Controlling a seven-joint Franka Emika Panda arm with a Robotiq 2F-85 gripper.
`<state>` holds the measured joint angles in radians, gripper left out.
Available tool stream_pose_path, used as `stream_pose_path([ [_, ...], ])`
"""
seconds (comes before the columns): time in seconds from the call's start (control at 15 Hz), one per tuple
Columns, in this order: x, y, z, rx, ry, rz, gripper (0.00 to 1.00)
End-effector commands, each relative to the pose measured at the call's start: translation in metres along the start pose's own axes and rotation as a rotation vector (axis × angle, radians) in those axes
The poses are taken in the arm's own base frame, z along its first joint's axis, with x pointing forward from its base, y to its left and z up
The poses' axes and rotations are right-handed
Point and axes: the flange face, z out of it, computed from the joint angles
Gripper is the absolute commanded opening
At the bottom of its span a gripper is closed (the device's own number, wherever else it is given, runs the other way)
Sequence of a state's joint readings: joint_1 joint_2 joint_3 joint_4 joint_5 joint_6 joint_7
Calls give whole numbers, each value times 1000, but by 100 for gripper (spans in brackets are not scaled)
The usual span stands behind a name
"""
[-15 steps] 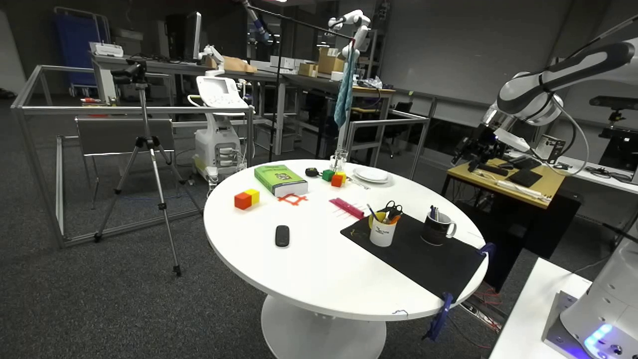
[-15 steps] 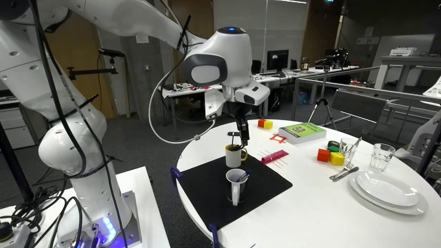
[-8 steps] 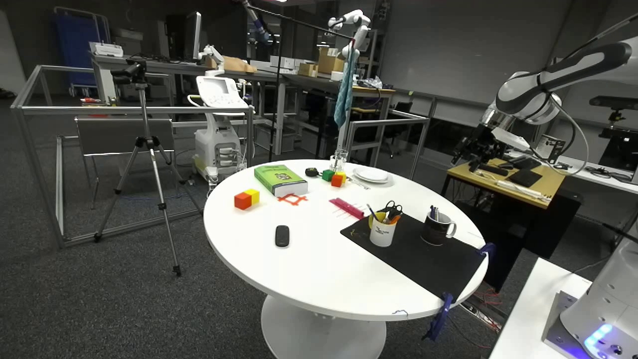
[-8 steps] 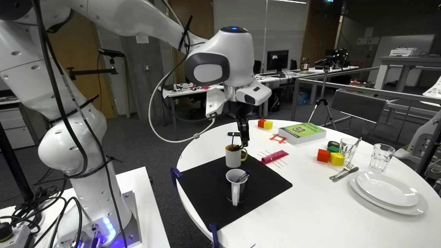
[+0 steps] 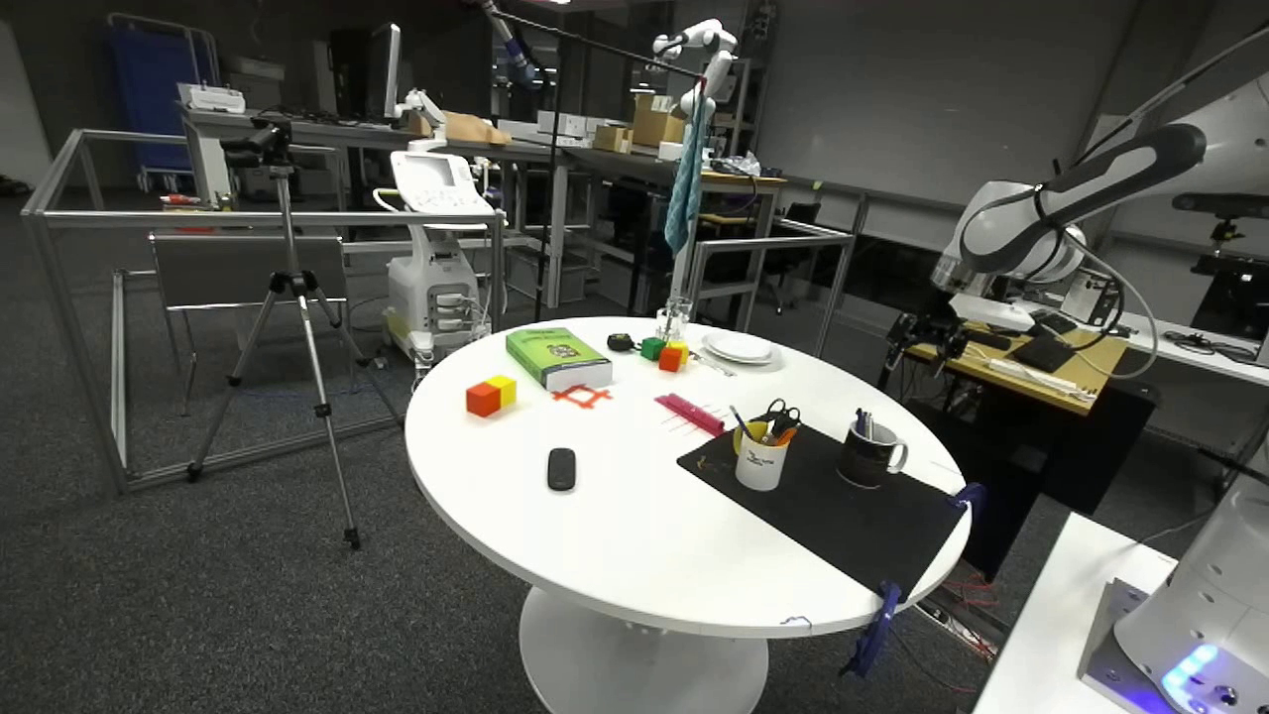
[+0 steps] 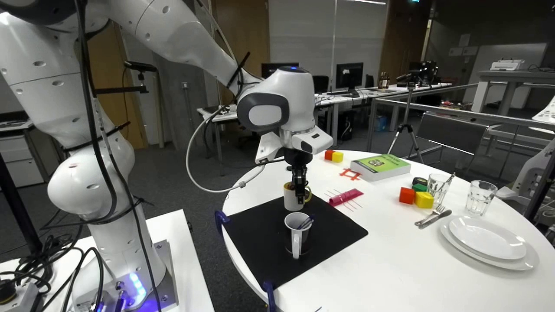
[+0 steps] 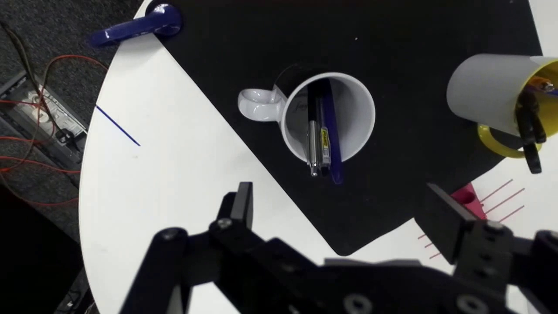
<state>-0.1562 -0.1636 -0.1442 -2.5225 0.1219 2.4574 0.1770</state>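
My gripper [image 7: 336, 185] is open and empty, fingers wide apart. In the wrist view a black mug [image 7: 355, 120] with white inside and white handle lies just ahead of the fingers; it holds several pens [image 7: 324, 135]. A white mug [image 7: 484, 91] with yellow inside and handle stands to its right, holding scissors and other tools. Both mugs stand upright on a black mat [image 7: 375, 209]. In an exterior view the gripper [image 6: 300, 201] hangs above the mat, in front of the white mug [image 6: 290, 203] and behind the black mug [image 6: 292, 219]. The gripper [image 5: 912, 347] touches nothing.
Blue clamps [image 7: 168, 19] hold the mat at the table edge. A pink piece [image 6: 344, 197], green book [image 6: 381, 164], colored cubes [image 6: 406, 196], cutlery, glasses [image 6: 481, 197] and white plates [image 6: 485, 238] lie further off. A dark remote [image 5: 561, 469] lies on the white table [image 5: 634, 555].
Between half a second ago and now, the arm lowered and my gripper came down in front of the white mug, closer to the black mug. The objects on the table stayed put.
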Motion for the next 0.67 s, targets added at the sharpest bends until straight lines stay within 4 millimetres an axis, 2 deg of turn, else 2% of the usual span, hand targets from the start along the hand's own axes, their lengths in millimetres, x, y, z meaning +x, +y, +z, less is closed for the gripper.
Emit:
stream_pose_path([
  [0.0,0,-5,21,-11,-2,1,100],
  [0.6,5,-20,63,-4,64,-32,100],
])
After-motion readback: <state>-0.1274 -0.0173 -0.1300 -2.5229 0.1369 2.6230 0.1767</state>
